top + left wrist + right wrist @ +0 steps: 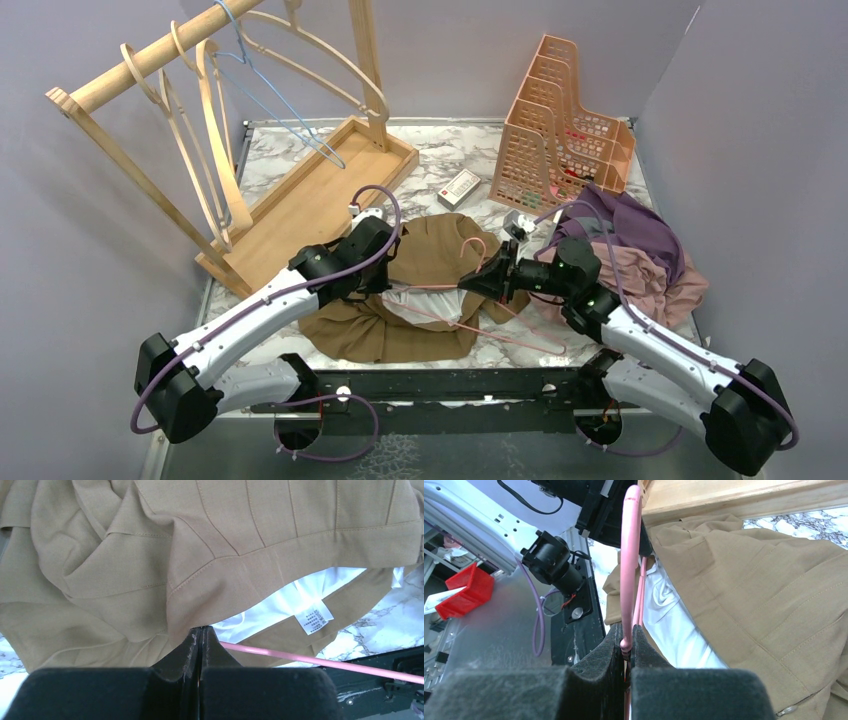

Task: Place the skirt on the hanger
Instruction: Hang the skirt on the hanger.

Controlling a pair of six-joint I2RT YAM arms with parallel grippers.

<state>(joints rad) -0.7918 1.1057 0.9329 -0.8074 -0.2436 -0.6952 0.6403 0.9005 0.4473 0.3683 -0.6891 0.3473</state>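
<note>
The tan skirt [430, 240] lies crumpled mid-table with its white lining and care label [314, 617] showing at the open waist. A pink wire hanger [472, 240] lies across it, one arm running into the waist opening. My left gripper [383, 283] is shut on the skirt's waistband edge [200, 600], with the hanger bar [320, 661] just to its right. My right gripper [478, 283] is shut on the pink hanger [629, 555] near its neck, next to the skirt [749, 580].
A wooden rack [150, 60] with wooden hangers and a blue hanger [280, 110] stands at the back left on a wooden tray [310, 200]. A peach file organiser [560, 120] stands at the back right. A purple and pink clothes pile [640, 250] lies right. A small white box [459, 186] lies behind the skirt.
</note>
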